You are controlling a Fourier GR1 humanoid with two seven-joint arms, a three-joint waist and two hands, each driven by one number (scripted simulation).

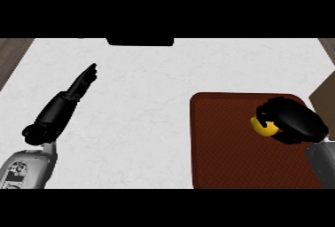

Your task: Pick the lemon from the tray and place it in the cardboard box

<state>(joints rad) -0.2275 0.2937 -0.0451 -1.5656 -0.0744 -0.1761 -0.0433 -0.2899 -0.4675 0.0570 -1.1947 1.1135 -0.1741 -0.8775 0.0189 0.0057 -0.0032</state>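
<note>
**Anna:** Where is the fruit at this moment?

**Petr:** The small round yellow lemon (261, 127) lies in the dark red-brown woven tray (222, 146), a little right of the tray's middle and a little toward its far edge. The black right hand (293, 120) is over it. The fingers and the thumb are curled round it, so only the left part of the lemon shows.

**Anna:** Is it already lifted?

**Petr:** From above I cannot tell if it touches the tray or not.

**Anna:** How will such a thing handle, do you think?

**Petr:** I judge it to be light and quite stiff, and not fragile. The skin is probably smooth and a little slippery. Because it is round, it could roll out of a grasp that sits too high on it. I think the good place to hold it is round the widest middle, with the fingers on one side and the thumb opposite. As far as I can see, the hand is closed about there.

**Anna:** And the other hand?

**Petr:** The black left hand (73, 93) rests open over the white marble counter (144, 133), near the counter's left edge. Its fingers are straight and it holds nothing.

**Anna:** Where is the box?

**Petr:** There is a brown shape (325, 95) at the counter's right edge, just beyond the tray's far right corner. It may be the cardboard box, but only a small part shows and I am not sure.
</note>
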